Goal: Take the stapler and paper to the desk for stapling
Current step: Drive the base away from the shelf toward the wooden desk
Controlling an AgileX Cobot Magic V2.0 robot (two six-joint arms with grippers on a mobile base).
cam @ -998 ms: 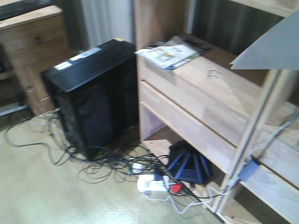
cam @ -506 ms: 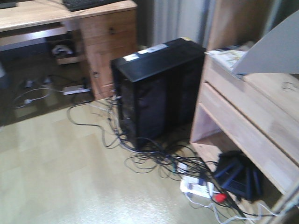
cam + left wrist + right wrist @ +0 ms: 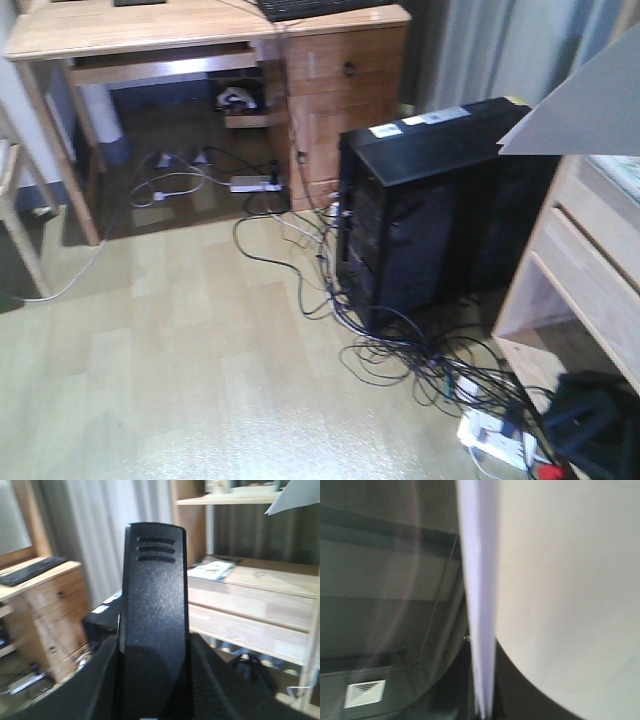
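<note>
Left gripper (image 3: 154, 682) clamped on stapler (image 3: 154, 605); right gripper (image 3: 481, 702) seemingly pinching paper (image 3: 560, 580). Risk: driving over cables (image 3: 325, 290) beside desk (image 3: 150, 30) jolts paper loose.

black textured stapler (image 3: 154, 620), white paper (image 3: 560, 580), light-wood desk (image 3: 150, 30), black computer tower (image 3: 430, 220)

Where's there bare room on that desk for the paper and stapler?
Bare wood along the desk front, from its left corner to the keyboard; the keyboard fills the right end. Cables crowd the floor beside the black tower.
</note>
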